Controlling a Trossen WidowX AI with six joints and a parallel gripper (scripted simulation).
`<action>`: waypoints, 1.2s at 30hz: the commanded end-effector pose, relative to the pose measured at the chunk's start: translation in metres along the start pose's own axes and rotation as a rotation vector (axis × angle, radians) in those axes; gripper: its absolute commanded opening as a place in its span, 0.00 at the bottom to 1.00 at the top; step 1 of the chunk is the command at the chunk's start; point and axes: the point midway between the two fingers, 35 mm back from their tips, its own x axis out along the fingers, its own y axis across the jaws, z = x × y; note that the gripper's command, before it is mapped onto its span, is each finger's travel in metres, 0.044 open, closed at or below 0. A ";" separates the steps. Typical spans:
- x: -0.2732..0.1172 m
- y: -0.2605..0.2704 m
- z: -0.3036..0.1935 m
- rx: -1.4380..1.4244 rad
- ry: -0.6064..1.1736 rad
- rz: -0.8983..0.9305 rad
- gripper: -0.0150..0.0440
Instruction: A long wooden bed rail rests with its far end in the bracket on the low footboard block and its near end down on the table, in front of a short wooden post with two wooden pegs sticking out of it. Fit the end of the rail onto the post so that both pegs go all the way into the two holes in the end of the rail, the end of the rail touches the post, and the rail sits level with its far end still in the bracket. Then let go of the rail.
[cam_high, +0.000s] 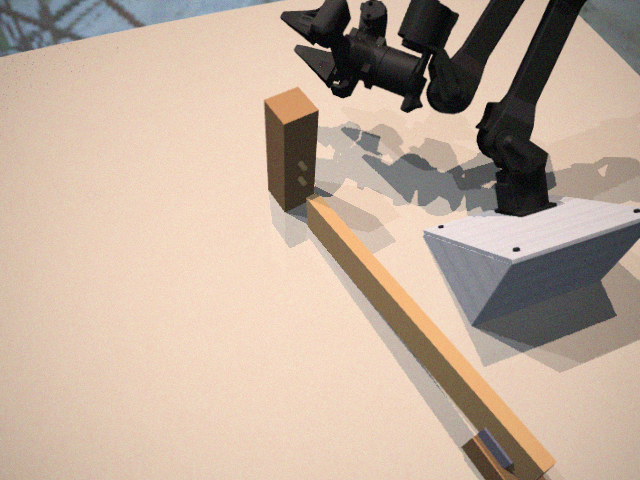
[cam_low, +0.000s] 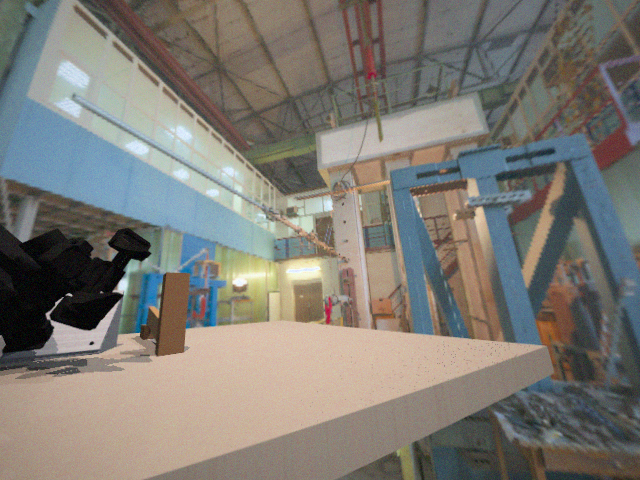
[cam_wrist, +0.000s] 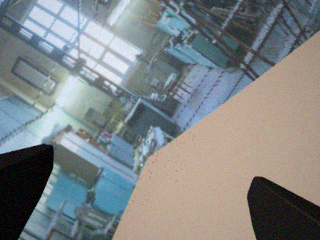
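Observation:
The wooden post (cam_high: 276, 155) (cam_low: 173, 315) stands upright. Two short pegs, an upper peg (cam_high: 302, 165) and a lower peg (cam_high: 301, 181), stick out of its rail-facing side, bare. The long rail (cam_high: 392, 315) has its near end down on the table just in front of the post, below the pegs; any small gap there is hard to judge. Its far end lies at the bracket (cam_high: 495, 448) on the footboard block (cam_high: 481, 455), partly cut off by the top view. The holes are not visible. My gripper (cam_high: 289, 32) (cam_wrist: 153, 174) is open and empty, raised above the table beyond the post, away from the rail.
The arm's light grey base block (cam_high: 537, 227) stands to the right of the rail in the top view. The table (cam_high: 129, 310) (cam_low: 310, 392) has an edge and corner that show in the exterior view. Arm shadows fall beside the post.

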 end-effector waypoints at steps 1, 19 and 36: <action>0.000 0.000 0.000 -0.005 -0.001 0.000 0.98; 0.040 0.085 -0.089 -0.339 0.446 0.195 1.00; -0.080 0.170 -0.223 -1.057 1.035 0.745 1.00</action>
